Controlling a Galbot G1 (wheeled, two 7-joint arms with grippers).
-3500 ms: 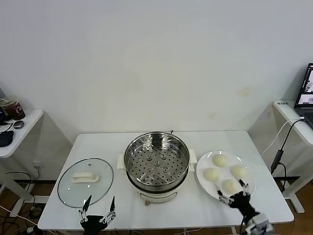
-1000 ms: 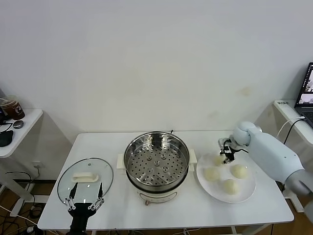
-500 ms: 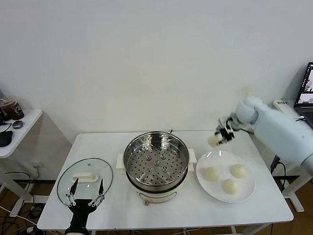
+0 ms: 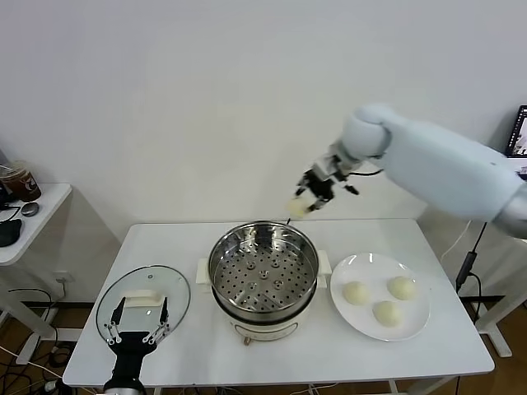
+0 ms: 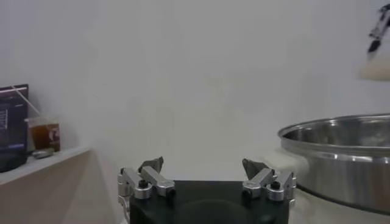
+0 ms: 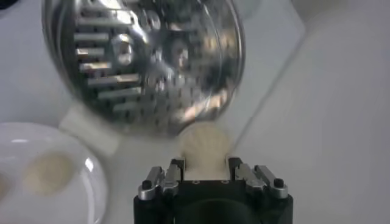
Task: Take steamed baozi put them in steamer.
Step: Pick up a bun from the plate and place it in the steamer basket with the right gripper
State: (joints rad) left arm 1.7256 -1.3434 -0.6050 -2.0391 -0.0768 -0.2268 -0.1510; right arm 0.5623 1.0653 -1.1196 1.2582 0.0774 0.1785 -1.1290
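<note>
My right gripper point(image 4: 306, 200) is shut on a pale baozi point(image 4: 297, 207) and holds it in the air above the far right rim of the steel steamer point(image 4: 263, 271). In the right wrist view the baozi point(image 6: 203, 148) sits between the fingers, with the steamer's perforated tray point(image 6: 146, 61) beyond it. Three more baozi point(image 4: 356, 293) lie on the white plate point(image 4: 417, 321) to the right of the steamer. My left gripper point(image 4: 136, 327) is open and empty, raised well above the table's front left by the glass lid point(image 4: 140, 300).
The steamer's side point(image 5: 341, 158) shows in the left wrist view. A side table point(image 4: 25, 222) with a cup and a mouse stands at the far left. A laptop point(image 4: 517, 156) sits on a stand at the far right.
My right gripper took one baozi off the plate, lifted it and carried it left to above the steamer's rim. The left gripper rose slightly near the lid.
</note>
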